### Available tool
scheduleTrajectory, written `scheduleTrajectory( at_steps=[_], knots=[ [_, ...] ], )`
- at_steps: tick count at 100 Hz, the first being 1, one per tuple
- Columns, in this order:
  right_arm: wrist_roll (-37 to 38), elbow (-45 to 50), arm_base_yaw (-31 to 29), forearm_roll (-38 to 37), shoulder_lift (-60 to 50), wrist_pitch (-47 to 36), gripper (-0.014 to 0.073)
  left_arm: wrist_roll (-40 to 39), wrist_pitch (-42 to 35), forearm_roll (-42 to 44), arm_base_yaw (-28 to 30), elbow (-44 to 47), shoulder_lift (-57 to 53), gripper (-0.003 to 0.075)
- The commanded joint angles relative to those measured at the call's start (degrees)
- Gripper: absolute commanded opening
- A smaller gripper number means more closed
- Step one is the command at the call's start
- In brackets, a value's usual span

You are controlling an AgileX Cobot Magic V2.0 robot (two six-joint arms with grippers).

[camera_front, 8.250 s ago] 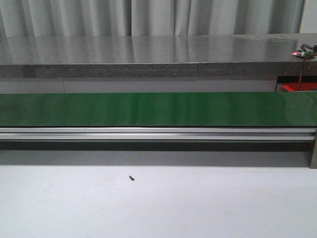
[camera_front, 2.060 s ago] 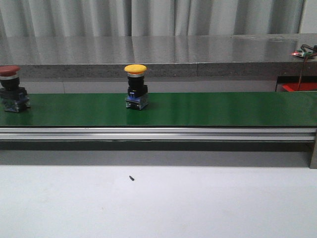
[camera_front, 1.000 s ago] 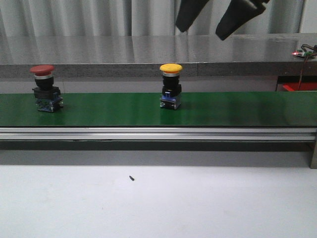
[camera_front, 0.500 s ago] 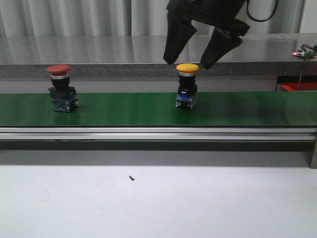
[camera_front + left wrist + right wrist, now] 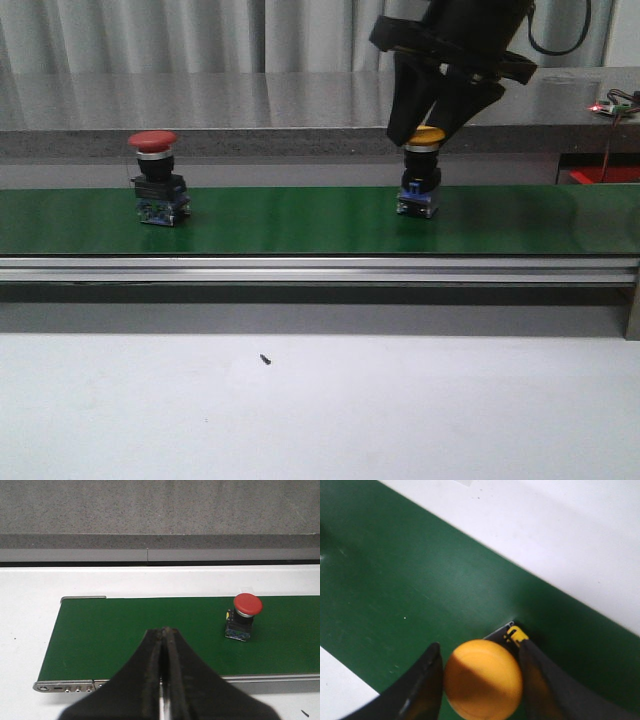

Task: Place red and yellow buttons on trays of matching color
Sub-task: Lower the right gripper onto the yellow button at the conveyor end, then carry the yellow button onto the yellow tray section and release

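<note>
Green belt (image 5: 300, 220) runs across the front view. Yellow button (image 5: 425, 135) stands upright on it at about 2 o'clock from centre; red button (image 5: 153, 141) upright, well apart, near 9 o'clock. Right gripper (image 5: 432, 125) straddles the yellow cap, fingers (image 5: 422, 687) at both sides, touching or nearly; firm grip cannot be told. Left gripper (image 5: 164, 632) pressed closed, empty, above the belt.
</note>
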Motion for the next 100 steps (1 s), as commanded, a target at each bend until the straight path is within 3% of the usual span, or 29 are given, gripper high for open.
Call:
scheduleTrajectory(
  at_steps=[1,30,57,100],
  knots=[
    [-0.08,-1.83,-0.7,0.23,-3.17,0.29,0.0231,-0.01,-4.44,-0.63,-0.36,-1.5,0.11,-0.002],
    [-0.08,-1.88,-1.6,0.18,-8.86,2.37,0.0231,-0.01,-4.44,-0.63,-0.36,-1.5,0.11,-0.002],
    [0.6,-0.47,-7.19,-0.49,-15.87,5.66,0.0231,-0.01,-4.44,-0.63,-0.36,-1.5,0.11,-0.002],
    [1.63,18.8,-22.41,-3.13,-31.64,2.7,0.0231,-0.01,-4.32,-0.63,-0.36,-1.5,0.11,-0.002]
  ],
)
